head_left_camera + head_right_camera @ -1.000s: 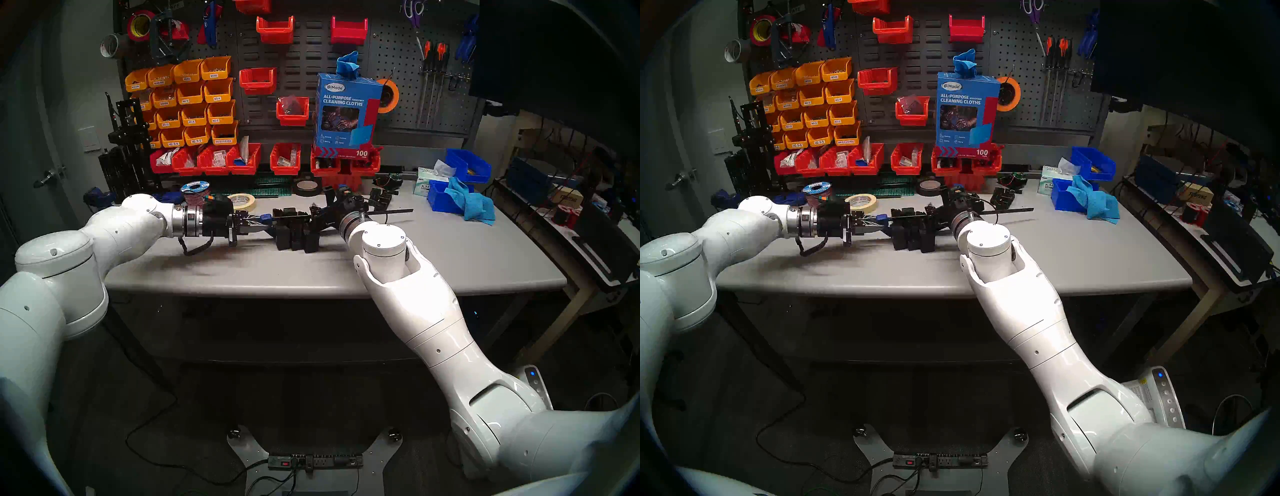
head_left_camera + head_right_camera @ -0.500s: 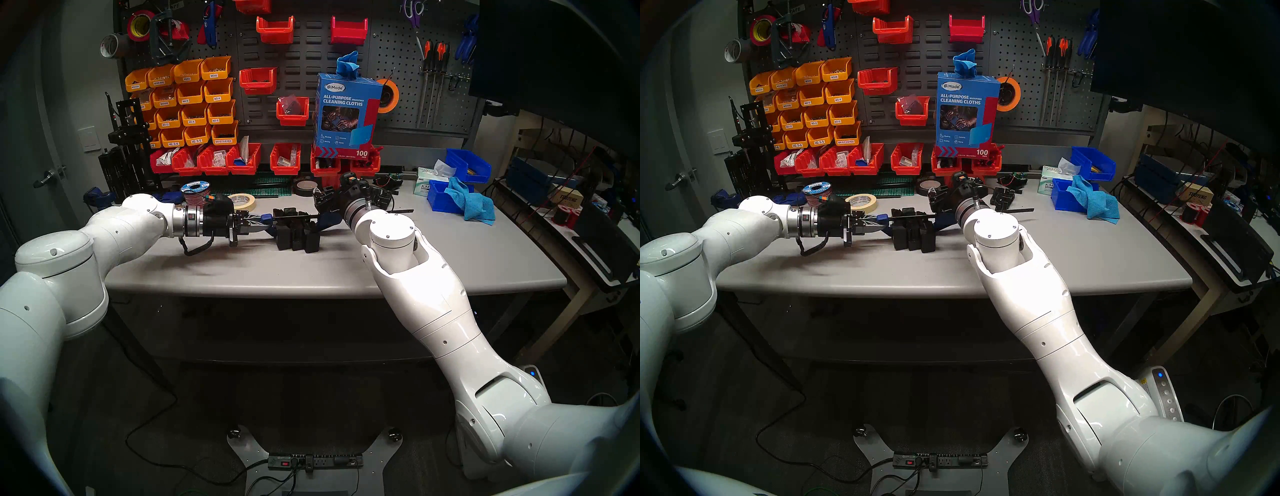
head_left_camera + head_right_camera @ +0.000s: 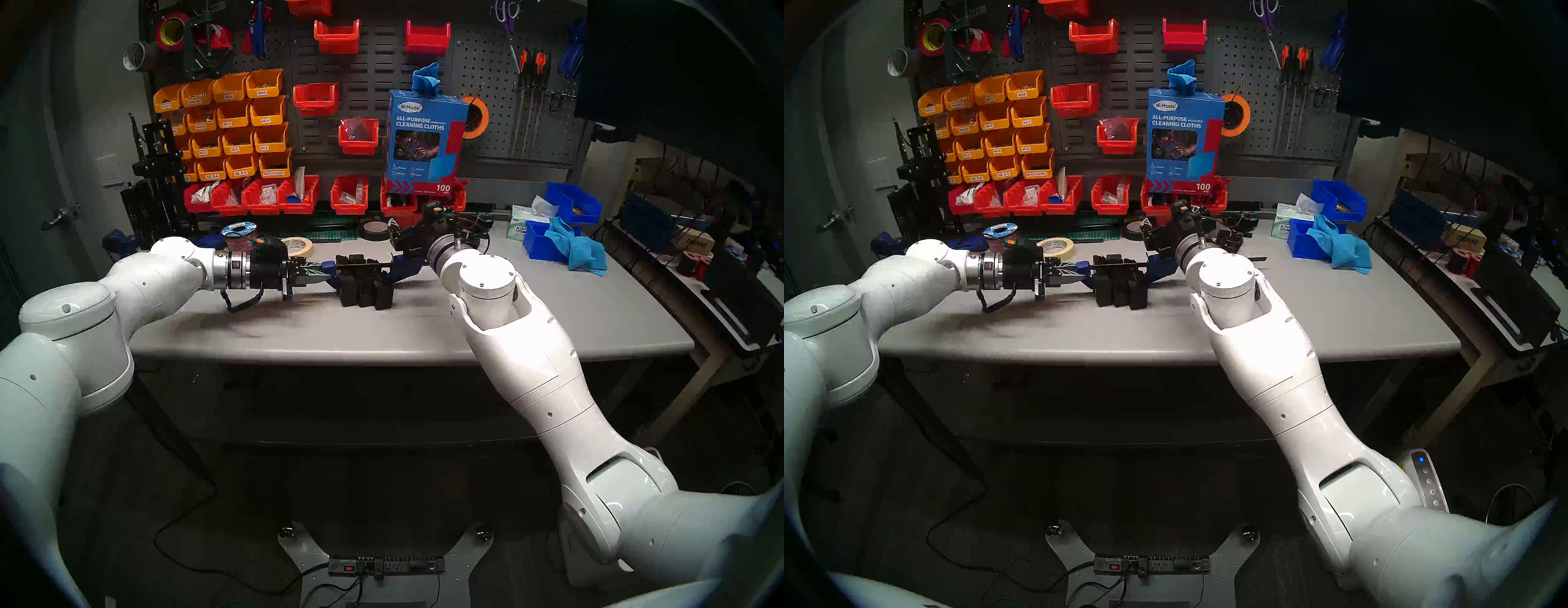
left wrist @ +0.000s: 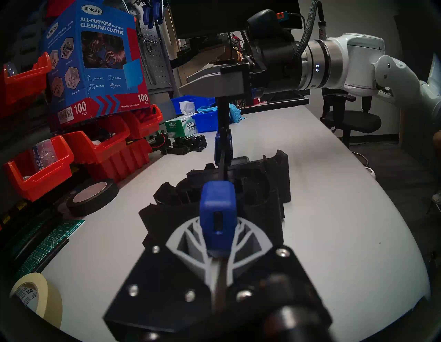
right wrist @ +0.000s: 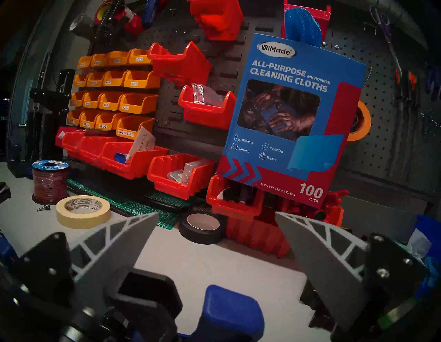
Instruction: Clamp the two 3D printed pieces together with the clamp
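The clamp (image 3: 365,265) lies level just above the table, its thin black bar running left to right. My left gripper (image 3: 312,274) is shut on its left end, by a blue jaw (image 4: 218,215). The two 3D printed pieces (image 3: 367,291), matte black blocks, stand side by side under the bar between the blue jaws; I cannot tell how tightly they are pressed. The blue handle (image 3: 405,267) is partway along the bar, which runs on past it to the right. My right gripper (image 3: 396,235) hovers open just above and behind that handle, holding nothing. In the right wrist view the handle's blue top (image 5: 229,310) shows below the spread fingers (image 5: 124,241).
A masking tape roll (image 3: 299,246), a wire spool (image 3: 239,237) and black tape (image 3: 374,229) lie behind the clamp. Red bins (image 3: 254,197) and a cleaning-cloth box (image 3: 424,140) line the back. Small black parts (image 4: 188,145) and blue bins with a cloth (image 3: 572,246) are at the right.
My right gripper has lifted off the clamp's handle and drawn up and back toward the rear, still open. The left gripper and clamp have stayed put.
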